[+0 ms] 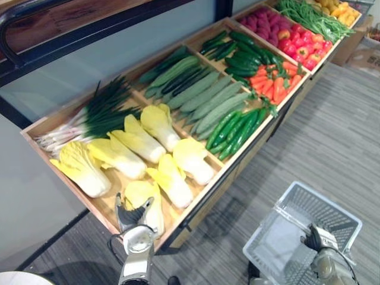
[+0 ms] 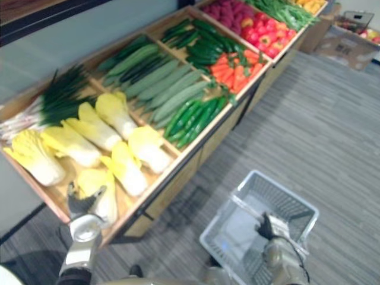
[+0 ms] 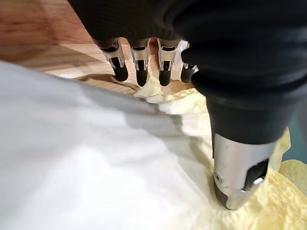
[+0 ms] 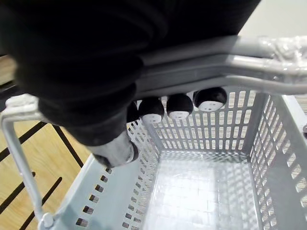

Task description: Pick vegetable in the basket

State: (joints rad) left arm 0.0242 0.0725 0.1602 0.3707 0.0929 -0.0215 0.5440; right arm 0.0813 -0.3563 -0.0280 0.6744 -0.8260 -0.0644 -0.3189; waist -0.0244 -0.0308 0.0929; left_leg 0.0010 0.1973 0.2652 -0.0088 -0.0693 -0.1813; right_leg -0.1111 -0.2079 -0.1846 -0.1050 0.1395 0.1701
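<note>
Left eye view: a long wooden produce stand (image 1: pixel 209 189). Beside it is the empty grey basket (image 1: pixel 329 205), with the right hand (image 1: pixel 314 237) curled round its handle (image 4: pixel 249 67). The target cabbage (image 1: pixel 144 199) lies at the stand's front corner. The left hand (image 1: pixel 132 218) straddles it, fingers (image 3: pixel 140 67) and thumb apart. Best to close low on the firm white stem, not the loose leaves.

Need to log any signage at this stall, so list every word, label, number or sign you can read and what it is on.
None can be read.
Cardboard box: dark marks on its side, too blurred to read.
Wooden stand: no labels, price tags or numbers visible.
Basket: plain grey mesh, no print visible.
</note>
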